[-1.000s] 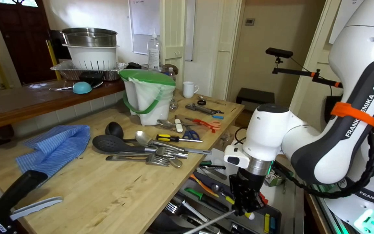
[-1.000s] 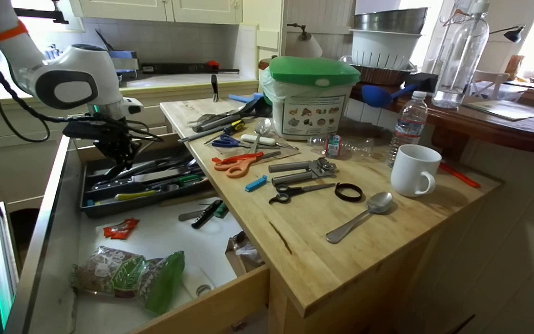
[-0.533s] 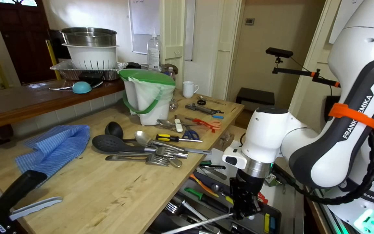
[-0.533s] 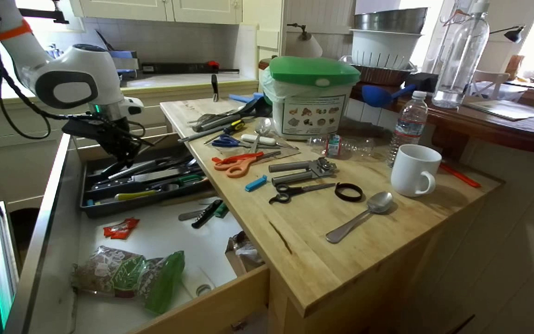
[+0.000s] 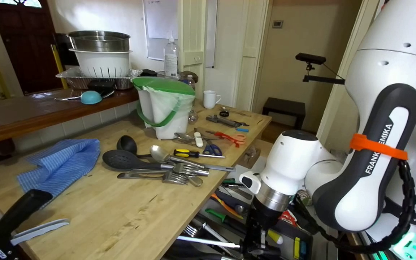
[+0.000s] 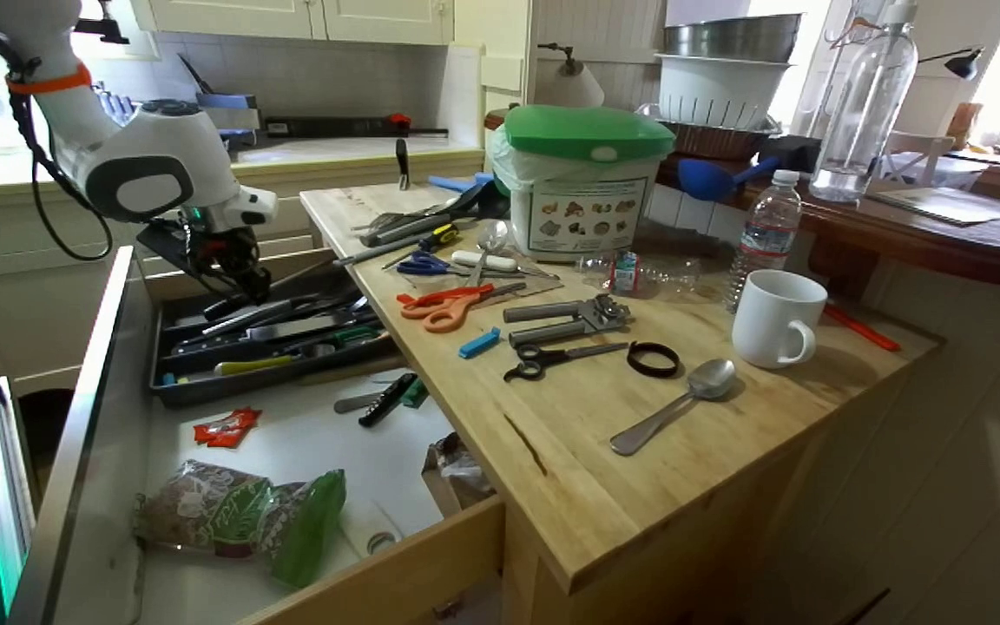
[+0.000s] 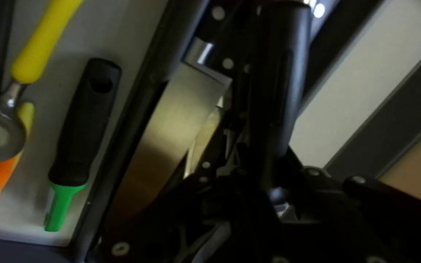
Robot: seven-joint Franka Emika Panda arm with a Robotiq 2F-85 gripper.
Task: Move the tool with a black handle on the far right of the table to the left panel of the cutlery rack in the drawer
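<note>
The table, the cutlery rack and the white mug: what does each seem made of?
Table: wood, probably satin-finished; grain and plank lines show.
Cutlery rack: probably matte plastic, since its dark grey surface looks dull.
White mug: likely ceramic, perhaps glazed; smooth, evenly white surface.

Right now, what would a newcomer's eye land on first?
Probably the green-lidded bucket on the table, then the white arm with its orange band, leaning over the open drawer. After that, likely the claw, gripping a tool by its black handle over the rack.
</note>
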